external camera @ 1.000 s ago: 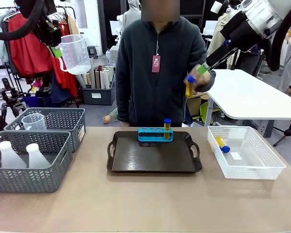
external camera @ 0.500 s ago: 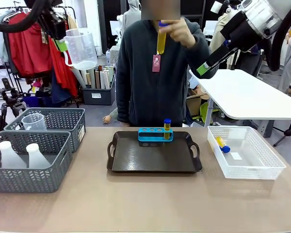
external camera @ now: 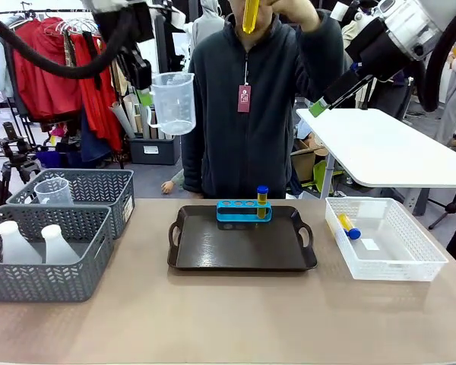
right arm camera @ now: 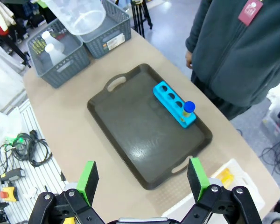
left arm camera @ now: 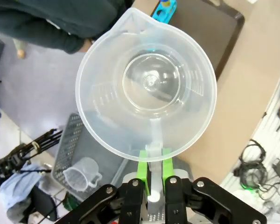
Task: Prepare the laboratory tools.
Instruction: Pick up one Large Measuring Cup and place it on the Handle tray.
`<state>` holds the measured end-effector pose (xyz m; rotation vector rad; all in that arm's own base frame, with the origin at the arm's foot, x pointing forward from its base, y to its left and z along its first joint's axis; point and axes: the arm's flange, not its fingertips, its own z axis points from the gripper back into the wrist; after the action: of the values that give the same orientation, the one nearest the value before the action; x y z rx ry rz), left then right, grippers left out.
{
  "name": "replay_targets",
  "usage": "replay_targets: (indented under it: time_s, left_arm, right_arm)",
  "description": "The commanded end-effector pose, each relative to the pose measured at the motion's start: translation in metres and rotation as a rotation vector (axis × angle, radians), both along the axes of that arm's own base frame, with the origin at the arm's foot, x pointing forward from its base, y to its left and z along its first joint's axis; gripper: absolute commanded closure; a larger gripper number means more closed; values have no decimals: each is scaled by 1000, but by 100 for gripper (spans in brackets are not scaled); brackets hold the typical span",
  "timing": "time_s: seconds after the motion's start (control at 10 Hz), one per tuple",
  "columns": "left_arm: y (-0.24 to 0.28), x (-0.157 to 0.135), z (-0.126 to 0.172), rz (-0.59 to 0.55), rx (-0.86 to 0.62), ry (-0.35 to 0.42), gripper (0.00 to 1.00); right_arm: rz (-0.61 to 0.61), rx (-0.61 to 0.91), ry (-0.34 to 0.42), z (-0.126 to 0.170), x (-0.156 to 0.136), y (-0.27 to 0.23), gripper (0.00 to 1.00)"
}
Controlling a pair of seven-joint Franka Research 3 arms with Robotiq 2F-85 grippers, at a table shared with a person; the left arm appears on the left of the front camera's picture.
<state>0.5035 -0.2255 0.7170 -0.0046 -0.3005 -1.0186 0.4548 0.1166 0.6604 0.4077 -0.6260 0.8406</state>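
The left jaws pinch the handle of the clear beaker [external camera: 172, 103] and hold it upright and empty in the air, above the far left edge of the worktop [external camera: 228, 319], beyond the dark tray [external camera: 235, 251] and to its left; from the left wrist I look straight down into its bowl [left arm camera: 147, 93], the green pads closed on the handle strip. The right jaws hang spread wide and empty, high on the right beside the person's raised arm. On the tray stands the blue rack [external camera: 244, 211] with one test tube [external camera: 262, 198] in its end hole and three holes bare; the person's hand [external camera: 292, 7] holds a second tube [external camera: 251, 15] up high; a third [external camera: 348, 226] lies in the white lattice basket [external camera: 410, 266]; two flasks [external camera: 15, 243] wait in the near grey basket [external camera: 45, 285]. I judge the step in hand to be bringing the beaker to the tray; the next move calls for lowering it level onto bare tray, well clear of the rack and of the person's arm, before the jaws part.
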Motion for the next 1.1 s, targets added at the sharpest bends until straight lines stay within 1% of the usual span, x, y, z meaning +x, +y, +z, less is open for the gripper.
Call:
replay_targets:
  time_s: [0.0,0.1,0.2,0.3,0.4,0.5,0.7,0.9,1.0]
  left_arm:
    - [-15,6,-17,-65,12,-38,100]
    - [-28,10,-30,-110,19,-30,100]
    - [-43,16,-50,-143,21,-13,100]
    - [-61,20,-73,-166,26,-17,100]
    - [-80,17,-94,-191,40,11,100]
    - [-92,23,-113,-220,45,11,100]
    - [-114,24,-133,-266,57,48,100]
    - [-133,28,-149,-294,37,63,100]
    - [-129,35,-143,-303,-5,77,100]
  right_arm:
    - [1,8,-5,1,0,-1,0]
    - [1,8,-5,1,0,-1,0]
    - [1,8,-5,1,0,-1,0]
    - [1,8,-5,1,0,-1,0]
    - [1,8,-5,1,0,-1,0]
    - [1,8,-5,1,0,-1,0]
    - [1,8,-5,1,0,-1,0]
    - [1,8,-5,1,0,-1,0]
    - [1,8,-5,1,0,-1,0]
